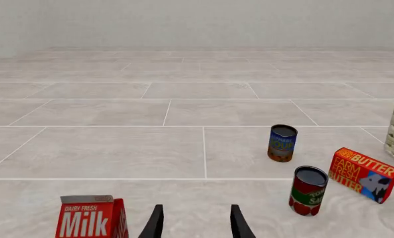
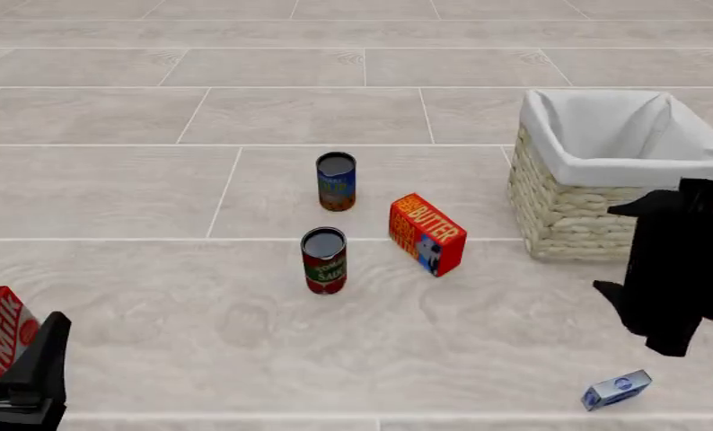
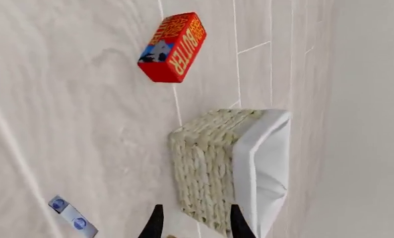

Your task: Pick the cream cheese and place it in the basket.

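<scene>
The small flat light-blue and white cream cheese box with a dark blue oval mark is lying on the pale tiled table, near the front edge, its long axis running left-right and tilting slightly away at its right end. It is sitting well apart from the large square straw-coloured wicker basket with white cloth lining. The right gripper is hanging parted and empty between them; the left gripper is likewise parted, holding nothing, beside the red milk carton.
</scene>
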Controlling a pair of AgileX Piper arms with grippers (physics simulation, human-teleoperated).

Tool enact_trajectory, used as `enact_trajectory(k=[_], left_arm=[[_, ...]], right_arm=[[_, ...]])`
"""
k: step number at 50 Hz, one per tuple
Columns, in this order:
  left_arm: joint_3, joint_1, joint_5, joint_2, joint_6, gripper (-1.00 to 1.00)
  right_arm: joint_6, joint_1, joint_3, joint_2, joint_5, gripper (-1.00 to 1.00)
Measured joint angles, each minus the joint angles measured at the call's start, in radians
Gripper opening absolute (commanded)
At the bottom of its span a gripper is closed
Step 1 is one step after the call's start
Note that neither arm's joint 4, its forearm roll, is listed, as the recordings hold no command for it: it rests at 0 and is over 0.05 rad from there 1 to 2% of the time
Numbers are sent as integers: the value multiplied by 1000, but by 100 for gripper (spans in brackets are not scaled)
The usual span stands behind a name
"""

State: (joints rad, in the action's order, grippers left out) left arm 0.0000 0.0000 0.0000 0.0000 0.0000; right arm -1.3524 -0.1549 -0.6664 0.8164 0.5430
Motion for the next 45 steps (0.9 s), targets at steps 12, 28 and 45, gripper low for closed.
enact_trajectory(k=[12,28,45], left_arm=[[0,0,0,0,0,100],[0,0,0,0,0,100],[0,0,0,0,0,100]], right_arm=[[-175,24,74,39,-6,100],[-397,80,162,50,3,100],[-516,167,164,83,58,100]])
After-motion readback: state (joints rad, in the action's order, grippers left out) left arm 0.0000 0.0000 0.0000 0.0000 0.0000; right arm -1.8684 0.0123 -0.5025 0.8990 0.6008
